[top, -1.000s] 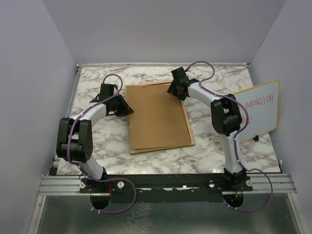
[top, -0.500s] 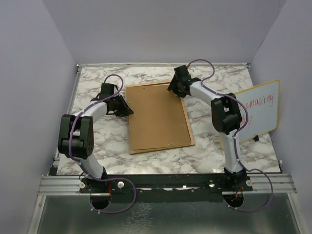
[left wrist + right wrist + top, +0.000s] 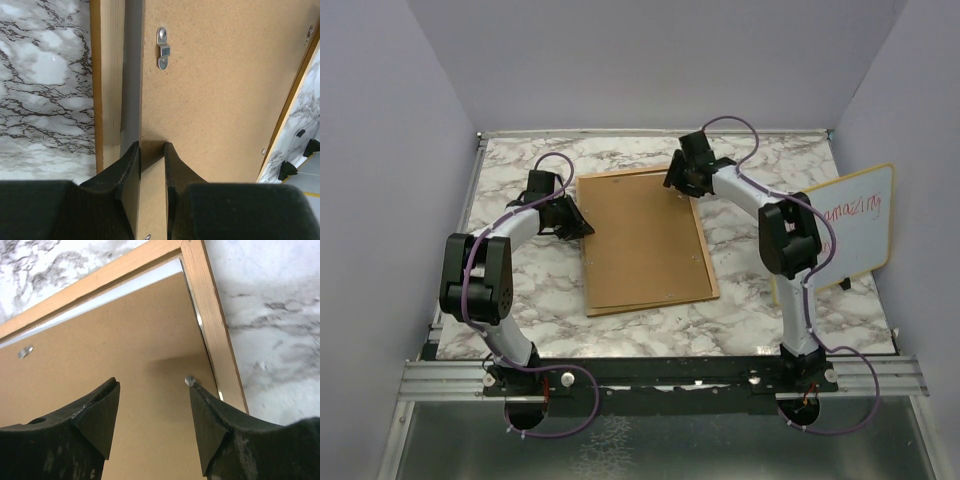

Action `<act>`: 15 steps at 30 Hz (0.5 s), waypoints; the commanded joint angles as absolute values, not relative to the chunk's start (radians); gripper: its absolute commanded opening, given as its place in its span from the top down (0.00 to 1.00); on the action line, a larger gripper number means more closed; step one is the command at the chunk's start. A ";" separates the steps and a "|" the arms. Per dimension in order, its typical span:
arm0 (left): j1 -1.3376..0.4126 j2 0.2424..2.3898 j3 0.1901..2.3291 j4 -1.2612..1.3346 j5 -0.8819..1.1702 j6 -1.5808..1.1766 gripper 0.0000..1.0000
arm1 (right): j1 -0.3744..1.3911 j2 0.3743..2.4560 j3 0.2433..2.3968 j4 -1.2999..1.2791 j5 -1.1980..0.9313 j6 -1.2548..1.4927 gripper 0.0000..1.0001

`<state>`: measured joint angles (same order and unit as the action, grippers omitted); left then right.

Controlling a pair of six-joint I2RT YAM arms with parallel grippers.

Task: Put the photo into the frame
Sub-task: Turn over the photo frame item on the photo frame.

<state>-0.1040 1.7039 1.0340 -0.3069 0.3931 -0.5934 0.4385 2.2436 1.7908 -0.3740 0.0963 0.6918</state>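
The frame (image 3: 705, 262) lies face down on the marble table, its brown back board (image 3: 642, 240) facing up. My left gripper (image 3: 582, 228) is at the frame's left edge. In the left wrist view it (image 3: 152, 150) is shut on the edge of the back board (image 3: 225, 90), which stands slightly raised from the wooden rim (image 3: 107, 75). My right gripper (image 3: 678, 186) is open over the far right corner. In the right wrist view its (image 3: 154, 385) right fingertip touches a small metal tab (image 3: 189, 381) beside the rim (image 3: 212, 325). The photo is hidden.
A yellow-rimmed whiteboard (image 3: 850, 230) with red handwriting leans at the table's right edge. A metal turn clip (image 3: 163, 48) sits on the back board near its left edge. Grey walls enclose the table on three sides.
My right gripper has shifted a little toward the frame's far right corner. My left gripper has stayed at the left edge while its elbow moved slightly.
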 commanded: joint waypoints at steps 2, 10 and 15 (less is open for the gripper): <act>-0.104 1.710 1.039 -0.343 0.368 -0.565 0.88 | 0.433 1.978 1.664 -0.377 0.064 0.598 0.38; -0.104 1.680 1.024 -0.312 0.375 -0.597 0.88 | 0.433 1.641 1.271 -0.353 0.056 0.543 0.37; -0.104 1.667 0.999 -0.290 0.378 -0.615 0.87 | 0.433 1.541 1.142 -0.370 0.062 0.552 0.37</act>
<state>-0.1040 1.7000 1.0306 -0.2905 0.4007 -0.6125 0.4370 1.5711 1.2270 -0.3382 0.0689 0.5697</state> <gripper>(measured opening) 0.216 0.627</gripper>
